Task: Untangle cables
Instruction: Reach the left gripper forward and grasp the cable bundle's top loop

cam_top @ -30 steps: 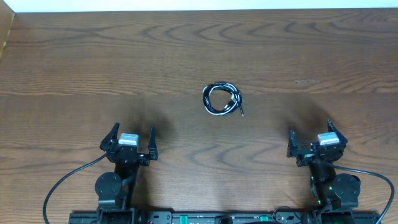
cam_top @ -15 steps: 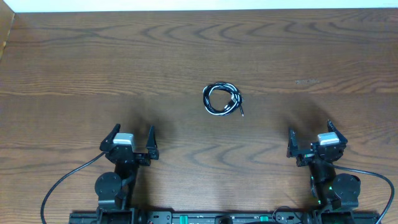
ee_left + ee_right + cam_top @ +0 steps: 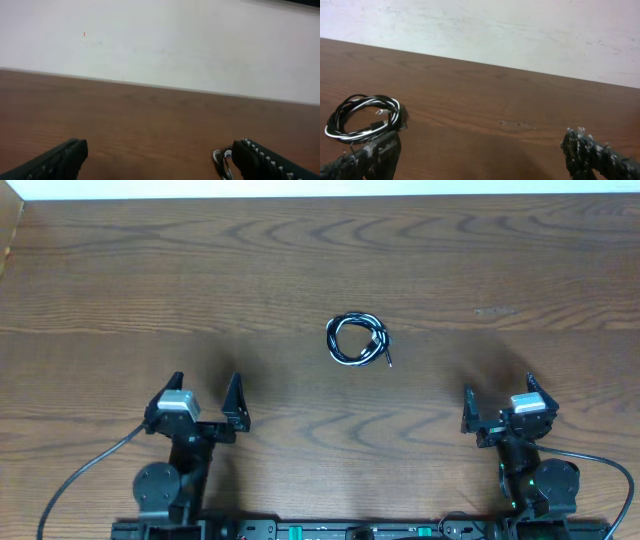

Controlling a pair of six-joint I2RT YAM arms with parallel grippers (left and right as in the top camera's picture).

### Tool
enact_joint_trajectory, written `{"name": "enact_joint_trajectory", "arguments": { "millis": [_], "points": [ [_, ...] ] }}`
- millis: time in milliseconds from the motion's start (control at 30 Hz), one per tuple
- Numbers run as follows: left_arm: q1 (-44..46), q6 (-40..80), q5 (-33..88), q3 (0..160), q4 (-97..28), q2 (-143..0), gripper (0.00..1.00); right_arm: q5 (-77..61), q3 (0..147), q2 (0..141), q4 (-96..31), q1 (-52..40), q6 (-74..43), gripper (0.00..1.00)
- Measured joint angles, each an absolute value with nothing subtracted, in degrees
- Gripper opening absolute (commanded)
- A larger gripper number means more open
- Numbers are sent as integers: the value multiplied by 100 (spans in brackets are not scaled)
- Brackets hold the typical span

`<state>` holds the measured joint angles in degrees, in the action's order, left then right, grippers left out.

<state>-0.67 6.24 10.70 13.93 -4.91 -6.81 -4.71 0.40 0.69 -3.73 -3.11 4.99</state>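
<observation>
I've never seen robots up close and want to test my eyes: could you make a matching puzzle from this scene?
Things:
1. cables
2. left gripper
3. right gripper
4. table

Descriptions:
A. brown wood grain
B. open, cables to its right
C. black and white, coiled together
D. open, cables to its left

Pairs: 1-C; 2-B; 3-D; 4-A
</observation>
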Motion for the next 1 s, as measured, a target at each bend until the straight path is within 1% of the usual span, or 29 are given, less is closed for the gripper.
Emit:
{"name": "enact_joint_trajectory", "arguments": {
  "millis": [300,567,700,733,867,1000],
  "points": [
    [-67,617,1476,3498,-1726,-2869,97,-471,40,67,-375,-311,499,99],
    [-34,421,1584,6110,-3559,-5172,97,-471,40,69,-364,-311,499,99],
    [252,403,1612,7472,-4595,-6372,97,-471,40,62,-364,-311,499,99],
    [416,405,1610,8023,-5015,-6862,97,-471,40,62,-368,-314,499,99],
    [838,292,1601,9111,-5415,-8088,97,-471,40,62,-373,-311,499,99],
    [1048,148,1660,9314,-5078,-8976,97,-471,40,62,-370,-311,499,99]
  ]
}}
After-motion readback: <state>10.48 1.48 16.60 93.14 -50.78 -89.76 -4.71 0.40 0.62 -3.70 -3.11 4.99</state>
